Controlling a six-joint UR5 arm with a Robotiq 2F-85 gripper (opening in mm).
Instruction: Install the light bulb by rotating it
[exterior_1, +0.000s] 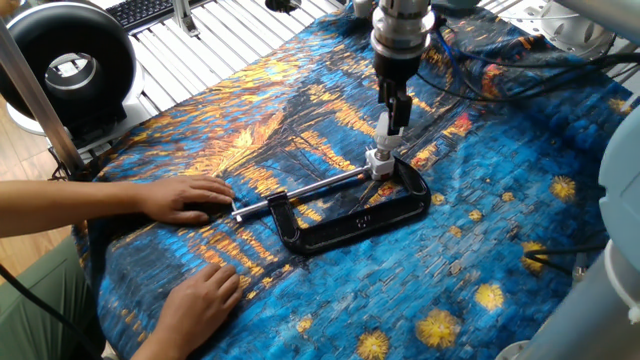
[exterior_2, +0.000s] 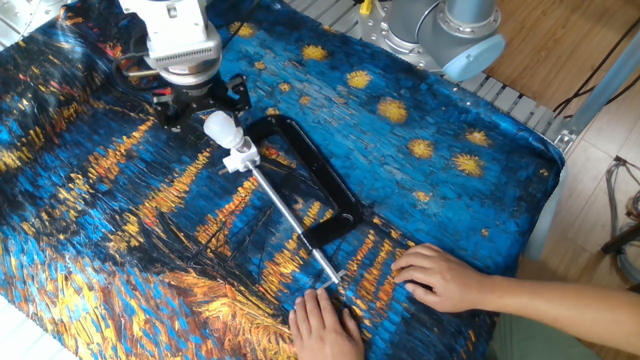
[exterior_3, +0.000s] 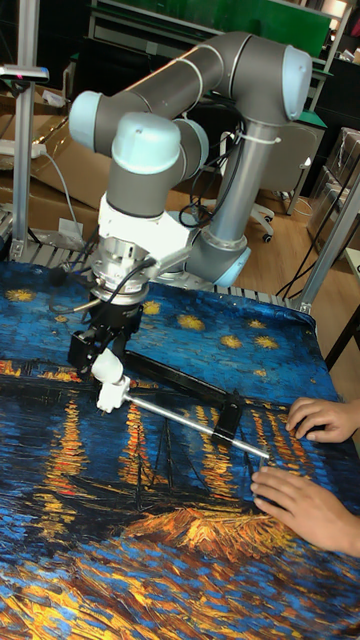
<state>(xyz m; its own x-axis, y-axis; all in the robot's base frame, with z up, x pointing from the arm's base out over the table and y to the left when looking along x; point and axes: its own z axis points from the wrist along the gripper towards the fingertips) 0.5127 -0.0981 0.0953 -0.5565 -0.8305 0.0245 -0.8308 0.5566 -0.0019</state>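
Gripper upper left of the other fixed view, fingers spread apart around the light bulb, not clamping it. Bulb sits in the socket block at the C-clamp screw end. Two hands rest on the cloth beside the clamp.

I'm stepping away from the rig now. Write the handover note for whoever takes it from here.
Gripper: at the light bulb; it has let go.
Bulb: sits in the white socket block at the end of the black C-clamp, tilted.
Person's two hands rest on the cloth by the clamp's screw end.
Done: bulb is at the socket.
Left: confirm it is fully screwed in, then pull the arm back.
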